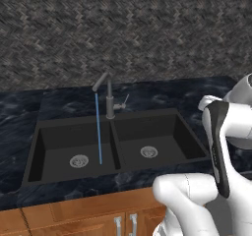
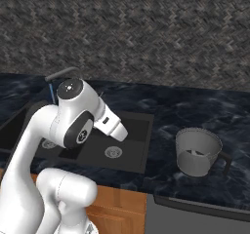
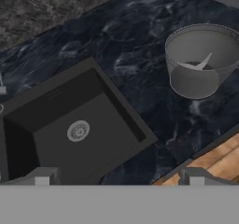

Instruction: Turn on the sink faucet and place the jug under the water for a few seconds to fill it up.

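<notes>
Jug [image 3: 200,62] stands upright on the dark counter [image 3: 140,55], upper right of the hand view, well apart from the sink [image 3: 70,125]
It looks empty, light, stiff and smooth-walled; judged best held by the rim wall. Water [image 1: 98,129] already runs from the faucet [image 1: 107,96]; gripper [image 3: 116,178] jaws stand wide, holding nothing

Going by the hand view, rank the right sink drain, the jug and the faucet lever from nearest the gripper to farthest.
1. Right drain, in the sink basin just ahead of the open gripper.
2. Jug, upright on the counter, toward the upper right.
3. Faucet lever, at the far left edge; close to the jug's rank.
</notes>
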Tool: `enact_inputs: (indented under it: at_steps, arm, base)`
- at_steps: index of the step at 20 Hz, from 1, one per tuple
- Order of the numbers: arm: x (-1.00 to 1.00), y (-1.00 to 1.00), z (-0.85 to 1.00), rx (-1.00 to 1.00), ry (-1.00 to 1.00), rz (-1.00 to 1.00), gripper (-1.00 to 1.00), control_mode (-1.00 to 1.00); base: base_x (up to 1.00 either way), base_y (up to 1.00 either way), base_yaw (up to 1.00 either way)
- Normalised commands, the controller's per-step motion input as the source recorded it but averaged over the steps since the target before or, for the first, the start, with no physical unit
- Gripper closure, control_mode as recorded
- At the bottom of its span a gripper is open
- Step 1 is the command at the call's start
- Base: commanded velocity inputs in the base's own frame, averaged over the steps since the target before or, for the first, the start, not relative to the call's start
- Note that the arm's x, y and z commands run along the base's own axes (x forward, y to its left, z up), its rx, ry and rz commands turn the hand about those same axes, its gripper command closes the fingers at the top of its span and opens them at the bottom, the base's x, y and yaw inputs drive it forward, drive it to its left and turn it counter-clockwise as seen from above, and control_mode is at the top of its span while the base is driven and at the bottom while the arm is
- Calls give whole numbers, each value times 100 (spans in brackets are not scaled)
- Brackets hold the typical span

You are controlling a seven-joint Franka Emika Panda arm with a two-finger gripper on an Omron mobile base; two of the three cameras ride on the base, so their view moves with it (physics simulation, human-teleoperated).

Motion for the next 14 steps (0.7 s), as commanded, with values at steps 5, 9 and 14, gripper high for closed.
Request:
enact_inputs:
  at_steps: [5, 9, 14]
  arm:
    - [-10, 53, 0, -1, 0, 4, -100, -100]
    - [-6, 27, 0, 0, 0, 10, -100, -100]
    - [0, 1, 0, 0, 0, 0, -100, -100]
  base:
    - [0, 0, 0]
    - [0, 0, 0]
    - [0, 0, 0]
